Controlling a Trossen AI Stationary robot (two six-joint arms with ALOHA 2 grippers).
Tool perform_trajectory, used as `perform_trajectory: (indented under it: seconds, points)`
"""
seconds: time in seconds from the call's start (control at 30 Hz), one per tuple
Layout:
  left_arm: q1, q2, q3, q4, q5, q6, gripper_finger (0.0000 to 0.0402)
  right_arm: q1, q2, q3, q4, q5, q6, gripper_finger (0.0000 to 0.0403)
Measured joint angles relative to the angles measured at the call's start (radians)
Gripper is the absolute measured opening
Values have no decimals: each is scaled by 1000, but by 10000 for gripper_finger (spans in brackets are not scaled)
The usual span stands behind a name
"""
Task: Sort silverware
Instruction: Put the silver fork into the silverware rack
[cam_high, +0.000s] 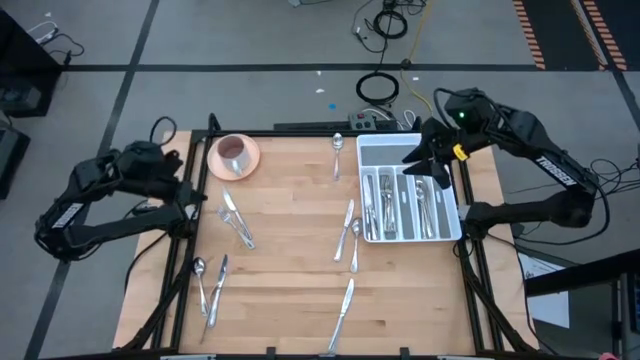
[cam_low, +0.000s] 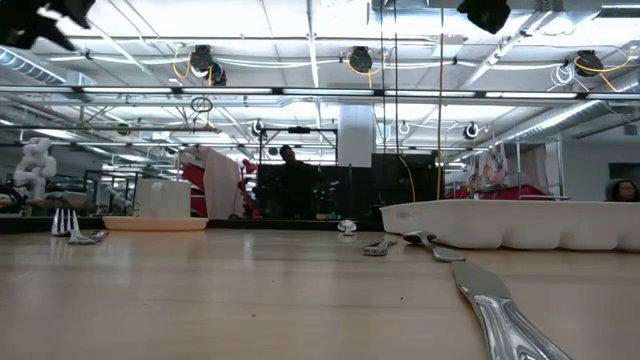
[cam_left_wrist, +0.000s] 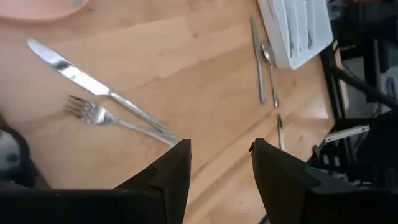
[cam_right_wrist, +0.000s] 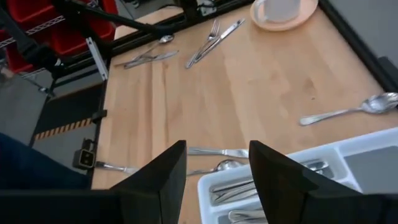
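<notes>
Right claw (cam_right_wrist: 211, 180) apart above white tray (cam_high: 452, 225), left claw (cam_left_wrist: 219, 177) apart over table edge (cam_high: 190, 262).

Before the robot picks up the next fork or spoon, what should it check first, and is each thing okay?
1. Left gripper open and empty: ok.
2. Right gripper open and empty: ok, above the white tray.
3. Knife and fork near the left gripper lying free: not ok, their handles meet.
4. Tray has room: ok, its rear section looks bare.
5. Pink saucer with cup away from that pair: ok.
6. Sorting finished: not ok, loose pieces lie on the table.
</notes>
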Motion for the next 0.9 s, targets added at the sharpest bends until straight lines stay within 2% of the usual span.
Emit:
perform_trajectory:
  seconds: [0.23,0.37,0.47,0.53,0.7,0.9]
  points:
    - [-46,-23,-195,60,-43,-76,173,37,0,-38,-6,-4,22,167]
    - [-148,-21,-346,372,34,-139,173,57,-1,-53,-24,-5,23,167]
    - [-282,-3,-447,702,14,-229,173,69,0,-59,-31,-5,32,167]
    - [-390,40,-489,845,-30,-277,173,74,0,-59,-31,-6,41,167]
    - [-698,217,-501,880,-154,-387,173,87,0,-59,-31,-5,43,167]
    - [-976,415,-484,878,-243,-703,173,89,-1,-59,-31,-5,36,167]
